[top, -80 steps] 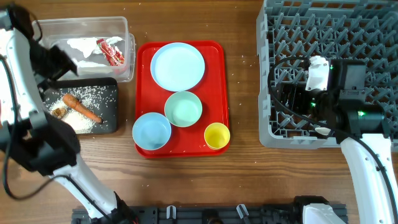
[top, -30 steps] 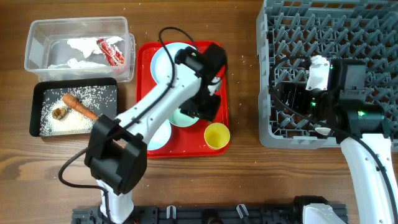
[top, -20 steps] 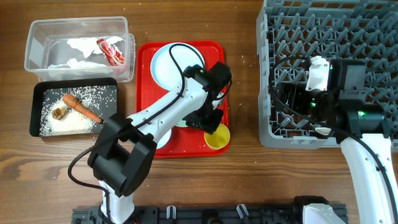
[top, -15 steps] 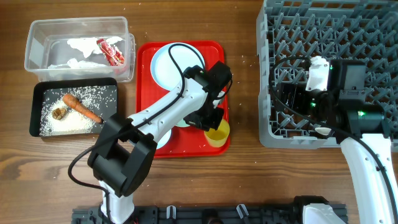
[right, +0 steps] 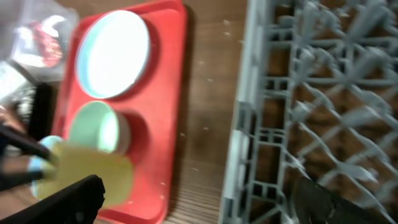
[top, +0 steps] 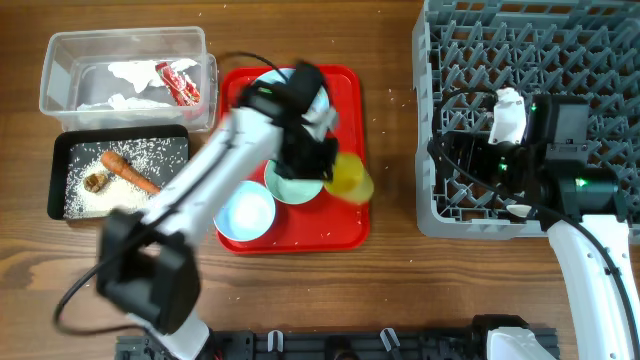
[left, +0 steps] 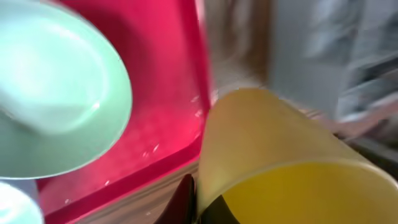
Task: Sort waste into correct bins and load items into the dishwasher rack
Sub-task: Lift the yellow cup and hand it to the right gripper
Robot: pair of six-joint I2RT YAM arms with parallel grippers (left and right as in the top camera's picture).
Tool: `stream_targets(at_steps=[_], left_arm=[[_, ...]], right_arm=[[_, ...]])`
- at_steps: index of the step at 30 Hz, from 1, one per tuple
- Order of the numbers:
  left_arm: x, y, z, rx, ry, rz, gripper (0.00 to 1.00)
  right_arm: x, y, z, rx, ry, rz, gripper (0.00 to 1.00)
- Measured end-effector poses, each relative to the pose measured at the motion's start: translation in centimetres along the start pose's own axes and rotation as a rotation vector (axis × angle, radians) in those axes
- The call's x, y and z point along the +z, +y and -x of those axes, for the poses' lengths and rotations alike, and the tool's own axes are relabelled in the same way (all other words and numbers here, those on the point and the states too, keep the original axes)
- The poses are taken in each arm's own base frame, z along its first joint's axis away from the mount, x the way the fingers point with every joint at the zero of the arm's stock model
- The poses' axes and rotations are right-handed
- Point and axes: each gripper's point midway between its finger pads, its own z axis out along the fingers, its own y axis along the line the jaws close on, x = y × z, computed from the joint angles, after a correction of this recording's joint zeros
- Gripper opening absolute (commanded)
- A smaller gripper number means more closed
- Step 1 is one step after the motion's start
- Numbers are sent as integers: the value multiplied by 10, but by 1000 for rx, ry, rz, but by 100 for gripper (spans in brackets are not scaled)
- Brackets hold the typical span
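Note:
My left gripper (top: 335, 165) is shut on the rim of the yellow cup (top: 351, 178), one finger (left: 186, 202) outside the wall and the other inside. The cup (left: 280, 155) hangs tilted above the right edge of the red tray (top: 340, 228); the arm is blurred. On the tray are the pale blue plate (top: 272, 92), a mint bowl (top: 290, 186) and a blue bowl (top: 245, 212). Tissue (top: 133, 74) and red wrapper (top: 178, 83) lie in the clear tub (top: 60, 50). Carrot (top: 130, 172), brown lump (top: 95, 182) and rice (top: 130, 197) lie in the black tray (top: 58, 160). My right gripper (top: 462, 165) stands open and empty at the front left of the dishwasher rack (top: 530, 50).
The rack's grey left wall (right: 245, 124) stands just right of a strip of bare wood (right: 205, 106) between it and the red tray (right: 171, 93). In the right wrist view the plate (right: 115, 53), mint bowl (right: 99, 127) and lifted cup (right: 87, 174) show at left.
My left gripper closed on the yellow cup's rim and lifted it off the tray's front right corner, up and back toward the rack. The right arm has just begun to move.

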Motion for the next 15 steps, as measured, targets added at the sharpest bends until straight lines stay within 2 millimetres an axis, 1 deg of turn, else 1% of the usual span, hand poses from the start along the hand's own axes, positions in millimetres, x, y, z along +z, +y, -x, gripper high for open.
stream_targets(at_steps=[3,4,6,7,8,10,12,15], left_arm=[[-55,-14,33,-9,-159,-256,4],[-69,-17,41,-6,-192,-326,4],[-96,-31,53,42,-239,-509,4],[-102,-36,54,59,-244,-557,4],[-113,-46,54,98,-249,-636,4],[-124,-59,50,148,-239,-731,4],[-132,-68,45,180,-221,-798,4],[-139,-76,41,211,-208,-855,4]], right_arm=[[-2,26,14,-36,-52,150,100],[-5,37,20,-51,-73,211,100],[-12,60,33,-102,-129,338,100],[-15,67,36,-120,-144,379,100],[-22,79,42,-153,-172,447,100],[-34,99,50,-220,-220,564,100],[-43,110,53,-261,-240,634,100],[-55,124,54,-321,-264,728,100]])
